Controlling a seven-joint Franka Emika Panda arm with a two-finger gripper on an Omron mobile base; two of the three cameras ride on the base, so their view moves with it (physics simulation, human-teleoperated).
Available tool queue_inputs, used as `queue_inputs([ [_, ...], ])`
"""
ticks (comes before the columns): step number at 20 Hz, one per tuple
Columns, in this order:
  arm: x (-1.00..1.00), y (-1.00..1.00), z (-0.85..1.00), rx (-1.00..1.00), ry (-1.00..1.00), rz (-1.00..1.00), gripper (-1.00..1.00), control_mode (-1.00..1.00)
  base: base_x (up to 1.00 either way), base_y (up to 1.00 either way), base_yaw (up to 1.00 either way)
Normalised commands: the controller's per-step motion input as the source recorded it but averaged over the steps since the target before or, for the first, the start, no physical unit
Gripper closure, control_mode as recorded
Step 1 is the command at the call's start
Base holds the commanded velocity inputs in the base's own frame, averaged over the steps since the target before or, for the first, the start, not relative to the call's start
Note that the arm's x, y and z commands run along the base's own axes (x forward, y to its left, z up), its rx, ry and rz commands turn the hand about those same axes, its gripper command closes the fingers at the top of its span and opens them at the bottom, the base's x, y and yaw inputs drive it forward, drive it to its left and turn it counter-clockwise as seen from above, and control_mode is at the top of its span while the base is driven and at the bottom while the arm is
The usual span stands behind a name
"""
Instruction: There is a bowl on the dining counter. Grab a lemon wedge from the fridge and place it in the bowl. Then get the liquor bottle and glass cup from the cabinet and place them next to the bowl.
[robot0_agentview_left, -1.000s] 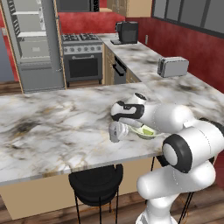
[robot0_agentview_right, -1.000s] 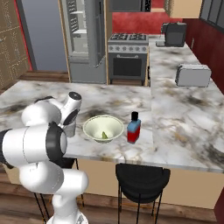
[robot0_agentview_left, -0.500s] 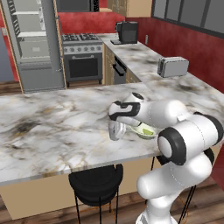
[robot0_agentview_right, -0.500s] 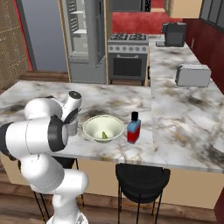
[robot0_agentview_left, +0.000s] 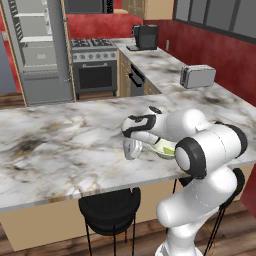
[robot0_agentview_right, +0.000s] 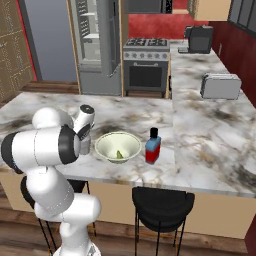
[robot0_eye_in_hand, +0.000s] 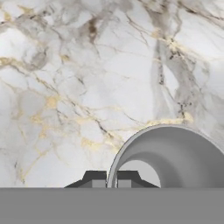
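Observation:
My gripper is shut on the rim of the glass cup, a grey translucent tumbler held upright low over the dining counter. Looking down from the hand, one of the fingertips is inside the glass cup and the other outside its wall. Just right of the cup sits the pale bowl, partly hidden by my arm. From the right base camera, the bowl holds the lemon wedge, and the red liquor bottle stands close on its right. I cannot tell whether the cup touches the counter.
A silver toaster sits on the side counter to the right, with a coffee machine further back. The grey fridge stands open beyond the counter beside the oven. Black stools are under the counter's near edge.
The arm's upper links have shifted a little. The hand and the cup stay almost in the same spot left of the bowl.

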Motion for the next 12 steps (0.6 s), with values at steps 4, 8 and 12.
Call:
queue_inputs([
  [4, 0.12, 0.00, -0.15, 0.00, 0.00, 0.00, 1.00, -1.00, 0.00, 0.00, 0.00],
  [8, 0.10, 0.00, -0.18, 0.00, 0.00, 0.00, 1.00, -1.00, 0.00, 0.00, 0.00],
  [12, 0.09, 0.00, -0.14, 0.00, 0.00, 0.00, 1.00, -1.00, 0.00, 0.00, 0.00],
])
